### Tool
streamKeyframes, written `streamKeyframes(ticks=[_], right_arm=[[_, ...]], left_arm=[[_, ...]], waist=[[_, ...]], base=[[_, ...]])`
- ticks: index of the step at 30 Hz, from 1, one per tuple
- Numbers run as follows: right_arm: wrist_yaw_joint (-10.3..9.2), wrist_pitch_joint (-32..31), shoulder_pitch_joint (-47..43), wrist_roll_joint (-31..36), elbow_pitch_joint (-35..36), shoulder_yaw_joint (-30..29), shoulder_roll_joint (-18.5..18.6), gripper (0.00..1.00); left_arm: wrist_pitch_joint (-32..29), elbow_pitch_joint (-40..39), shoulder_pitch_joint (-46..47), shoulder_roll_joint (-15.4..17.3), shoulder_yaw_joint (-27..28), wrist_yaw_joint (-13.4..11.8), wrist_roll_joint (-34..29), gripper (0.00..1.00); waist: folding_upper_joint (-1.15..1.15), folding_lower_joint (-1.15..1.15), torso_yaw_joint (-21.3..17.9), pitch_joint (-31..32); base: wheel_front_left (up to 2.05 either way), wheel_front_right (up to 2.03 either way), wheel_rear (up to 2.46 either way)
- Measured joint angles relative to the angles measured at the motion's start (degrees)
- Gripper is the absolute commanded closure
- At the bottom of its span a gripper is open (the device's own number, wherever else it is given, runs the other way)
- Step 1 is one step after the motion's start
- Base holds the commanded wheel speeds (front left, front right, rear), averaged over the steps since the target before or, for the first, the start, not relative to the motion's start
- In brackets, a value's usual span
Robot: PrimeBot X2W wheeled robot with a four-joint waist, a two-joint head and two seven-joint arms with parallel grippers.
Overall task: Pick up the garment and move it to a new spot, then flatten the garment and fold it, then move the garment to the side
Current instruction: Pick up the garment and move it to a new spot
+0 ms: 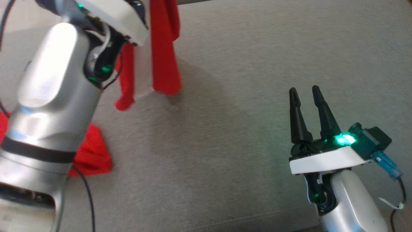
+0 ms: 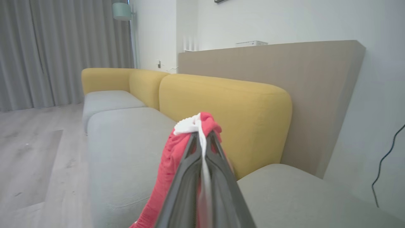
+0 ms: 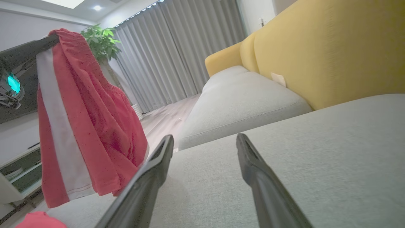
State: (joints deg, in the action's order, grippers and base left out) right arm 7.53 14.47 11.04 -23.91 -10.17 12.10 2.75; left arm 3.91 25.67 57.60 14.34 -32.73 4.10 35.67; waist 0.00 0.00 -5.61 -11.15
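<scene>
Grey sofa seat [image 1: 231,135] is serving as work surface, yellow backrest [image 2: 227,110] behind. Left gripper [image 2: 202,134] is pinching the red garment [image 1: 164,48] by a bunched edge, fingers clamped on cloth, so the white-striped fabric is hanging free over the seat, likely for carrying to a new spot. Right gripper [image 1: 304,91] is moving over the seat, fingers spread, holding nothing, probably to catch a hem. More red cloth [image 1: 93,154] is lying by the left forearm [image 1: 48,96]; same piece or not, cannot tell.

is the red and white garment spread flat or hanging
Hanging: the left gripper is shut on the garment, which dangles bunched toward the sofa cushion.
</scene>
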Motion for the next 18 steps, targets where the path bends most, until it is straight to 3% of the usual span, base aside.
streamKeyframes(ticks=[11,18], right_arm=[[0.00,0.0,0.1,-2.8,2.1,3.3,0.0,0.00],[0.00,0.0,0.1,-3.3,2.8,2.4,0.0,0.00]], left_arm=[[2.6,-0.3,0.7,-11.1,-0.3,-4.9,3.5,1.00],[9.3,2.2,3.4,-12.7,0.1,-8.7,5.4,1.00]], waist=[[0.00,0.00,-12.4,-0.3],[0.00,0.00,-16.4,-1.2]], base=[[0.00,0.00,0.00],[0.00,0.00,0.00]])
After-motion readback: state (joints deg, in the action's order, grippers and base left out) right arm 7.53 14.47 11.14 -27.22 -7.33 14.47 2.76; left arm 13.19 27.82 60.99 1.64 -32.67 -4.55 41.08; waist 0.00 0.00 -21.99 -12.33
